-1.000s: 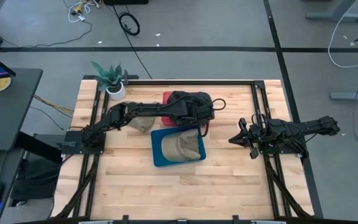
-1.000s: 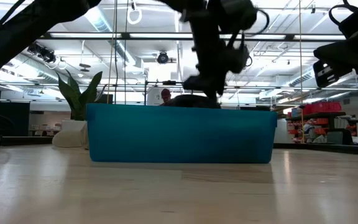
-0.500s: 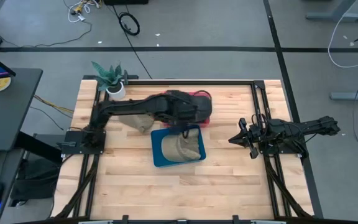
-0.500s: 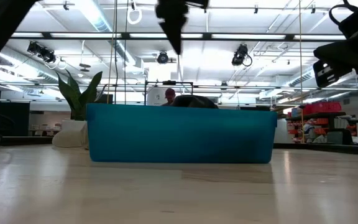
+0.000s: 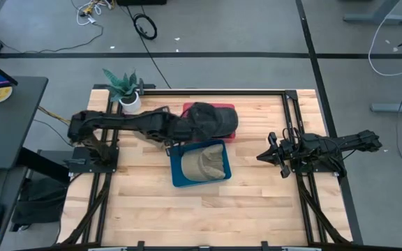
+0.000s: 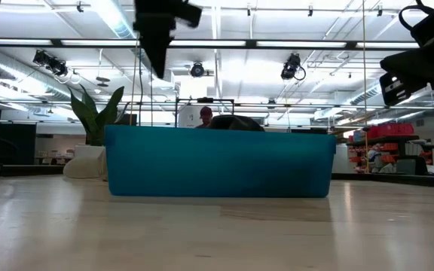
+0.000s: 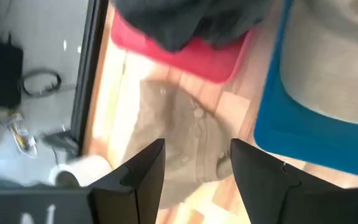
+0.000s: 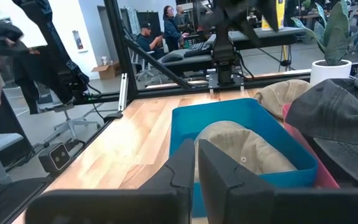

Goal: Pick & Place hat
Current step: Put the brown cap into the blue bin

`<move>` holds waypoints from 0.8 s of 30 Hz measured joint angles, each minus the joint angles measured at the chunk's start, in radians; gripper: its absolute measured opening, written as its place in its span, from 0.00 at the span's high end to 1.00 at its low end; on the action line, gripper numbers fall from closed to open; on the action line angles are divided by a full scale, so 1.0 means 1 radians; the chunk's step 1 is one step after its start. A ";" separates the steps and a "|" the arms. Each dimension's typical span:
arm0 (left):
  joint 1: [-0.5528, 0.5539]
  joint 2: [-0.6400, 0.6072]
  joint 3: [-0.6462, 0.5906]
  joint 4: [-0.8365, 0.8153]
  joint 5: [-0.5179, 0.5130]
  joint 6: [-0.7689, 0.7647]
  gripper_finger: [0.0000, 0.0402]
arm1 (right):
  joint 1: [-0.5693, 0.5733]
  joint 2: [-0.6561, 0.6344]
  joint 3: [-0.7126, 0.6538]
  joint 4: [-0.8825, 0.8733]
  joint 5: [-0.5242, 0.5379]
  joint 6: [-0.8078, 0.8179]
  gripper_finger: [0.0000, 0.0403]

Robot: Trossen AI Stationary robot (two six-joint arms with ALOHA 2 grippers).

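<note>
Hats lie in three places: a tan cloth cap (image 5: 202,164) in the blue plastic bin (image 5: 178,177), another tan cap (image 7: 185,146) loose on the table (image 5: 257,202) beside it, and a dark cap (image 5: 208,118) on the red tray (image 5: 230,123) beyond. Left hand (image 7: 194,165) hovers half open and empty over the loose cap; it should come down squarely on the crown. Right hand (image 8: 196,163) waits with fingers closed, empty.
</note>
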 joint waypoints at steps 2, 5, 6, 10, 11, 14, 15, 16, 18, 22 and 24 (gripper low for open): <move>0.008 -0.033 -0.087 0.037 -0.020 -0.092 0.54 | 0.000 0.000 0.000 0.000 0.000 0.000 0.93; 0.031 -0.083 -0.202 0.058 -0.084 -0.243 0.54 | 0.000 0.000 0.000 -0.001 0.000 0.000 0.93; 0.043 -0.095 -0.234 0.058 -0.111 -0.293 0.54 | 0.000 0.000 0.000 -0.001 0.000 0.000 0.93; 0.106 -0.146 -0.336 0.064 -0.129 -0.473 0.54 | 0.000 0.000 0.000 -0.001 0.000 0.000 0.93; 0.122 -0.155 -0.356 0.064 -0.116 -0.503 0.54 | 0.000 0.000 0.000 -0.001 0.000 0.000 0.93; 0.171 -0.169 -0.414 0.098 -0.084 -0.553 0.54 | 0.000 0.000 0.000 -0.002 0.000 0.000 0.93; 0.186 -0.171 -0.430 0.118 -0.071 -0.557 0.54 | 0.000 0.000 0.000 -0.001 0.000 0.000 0.93; 0.200 -0.173 -0.447 0.137 -0.054 -0.558 0.54 | 0.000 0.000 0.000 -0.001 0.000 0.000 0.93; 0.228 -0.174 -0.481 0.179 -0.017 -0.557 0.54 | 0.000 0.000 0.000 -0.002 0.000 0.000 0.93; 0.273 -0.174 -0.554 0.272 0.005 -0.556 0.54 | 0.000 0.000 0.000 -0.002 0.000 0.000 0.93; 0.295 -0.174 -0.595 0.313 0.013 -0.565 0.54 | 0.000 0.000 0.000 -0.002 0.000 0.000 0.93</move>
